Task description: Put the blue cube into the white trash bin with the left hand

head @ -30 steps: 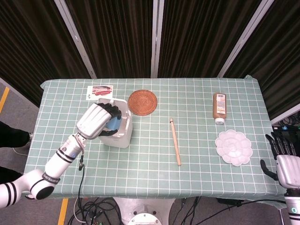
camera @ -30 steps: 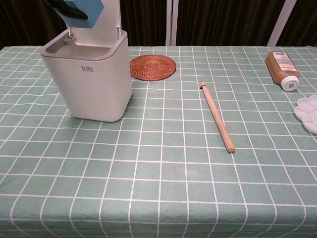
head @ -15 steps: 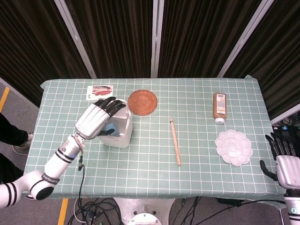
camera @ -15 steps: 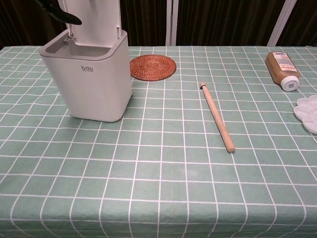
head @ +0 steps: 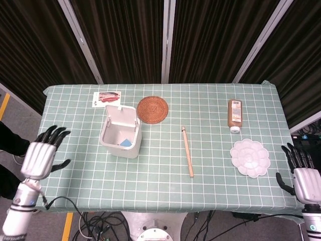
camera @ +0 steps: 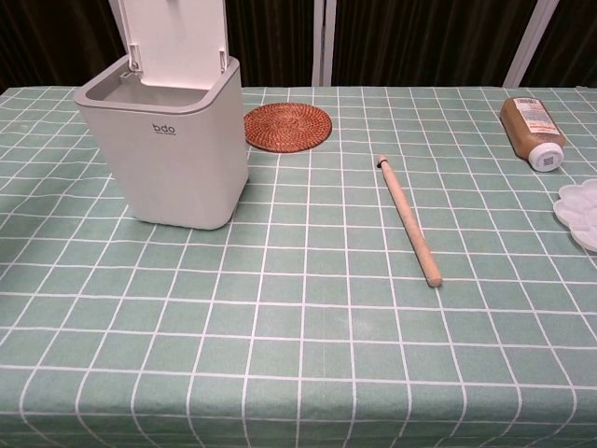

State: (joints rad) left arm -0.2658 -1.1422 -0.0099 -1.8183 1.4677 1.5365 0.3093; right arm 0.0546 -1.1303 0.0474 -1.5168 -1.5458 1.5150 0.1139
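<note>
While the lid stands raised, the blue cube (head: 126,142) lies inside the white trash bin (head: 111,145) on the worktop (head: 210,165). Left robot hand (head: 40,158): over the worktop's left part, fingers spread, holding nothing. Right robot hand (head: 302,179): off the right edge, fingers apart, likewise unladen.

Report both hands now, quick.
Left hand: open, fingers spread, holding nothing, over the table's left part.
Right hand: open, holding nothing, beyond the table's right edge.
</note>
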